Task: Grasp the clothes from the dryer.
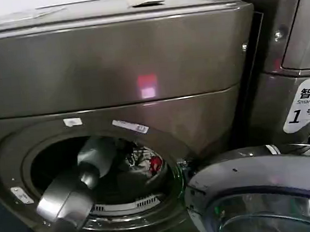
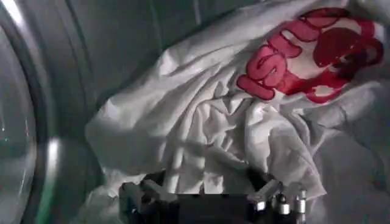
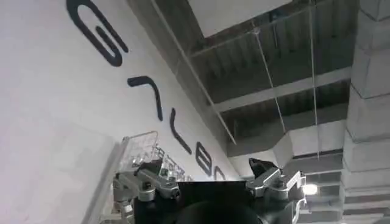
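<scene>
The dryer [image 1: 112, 71] is the big bronze-grey machine, and its round porthole [image 1: 103, 173] stands open at the lower left. My left arm [image 1: 69, 198] reaches through the porthole into the drum. The clothes [image 1: 148, 163] lie inside as a white bundle with a red patch. In the left wrist view the clothes [image 2: 207, 115] are crumpled white fabric with red print. My left gripper [image 2: 204, 190] is open right against them, with folds of fabric lying between its spread fingers. My right gripper [image 3: 207, 176] is open and empty, pointing up at a wall and ceiling.
The dryer's round glass door [image 1: 262, 204] hangs open at the lower right, next to the porthole. A second machine [image 1: 292, 53] with a white "1" sticker [image 1: 303, 110] stands to the right. The ribbed metal drum wall [image 2: 122, 42] curves around the clothes.
</scene>
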{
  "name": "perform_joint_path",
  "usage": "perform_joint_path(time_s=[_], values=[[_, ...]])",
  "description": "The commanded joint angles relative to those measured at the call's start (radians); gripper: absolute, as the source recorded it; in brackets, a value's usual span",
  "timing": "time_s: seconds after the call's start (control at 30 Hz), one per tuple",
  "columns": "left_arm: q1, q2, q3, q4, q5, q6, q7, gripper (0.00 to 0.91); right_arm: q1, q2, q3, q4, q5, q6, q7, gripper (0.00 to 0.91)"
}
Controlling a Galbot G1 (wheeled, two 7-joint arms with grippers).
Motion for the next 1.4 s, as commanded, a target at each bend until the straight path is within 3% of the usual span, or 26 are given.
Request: perform_joint_path(time_s=[0.03, 0.23, 0.5, 0.77, 1.03, 1.17, 1.4], values=[[0.006, 0.0, -0.024, 0.006, -0.028, -0.007, -0.013, 0.0, 0.007, 0.0, -0.005, 0.001, -0.001, 0.0, 0.001, 0.907], [0.027, 0.024, -0.126, -0.013, -0.108, -0.001, -0.067, 0.0, 0.017, 0.001, -0.015, 0.001, -0.004, 0.001, 0.002, 0.907], [0.157, 0.081, -0.267, -0.212, -0.303, 0.04, -0.213, 0.0, 0.033, 0.002, -0.033, 0.003, -0.01, 0.004, 0.003, 0.907], [0.256, 0.058, -0.459, -0.367, -0.511, 0.068, -0.462, 0.0, 0.035, 0.003, -0.036, -0.001, -0.015, 0.007, 0.002, 0.907], [0.432, 0.035, -0.633, -0.692, -0.581, 0.139, -0.747, 0.0, 0.04, 0.009, -0.049, 0.005, -0.017, 0.01, 0.004, 0.907], [0.553, 0.021, -0.698, -0.866, -0.691, 0.112, -0.869, 0.0, 0.043, 0.009, -0.048, 0.009, -0.019, 0.015, 0.007, 0.907], [0.715, -0.016, -0.747, -1.067, -0.706, -0.055, -0.997, 0.0, 0.028, 0.009, -0.036, 0.011, -0.026, 0.021, 0.011, 0.907]])
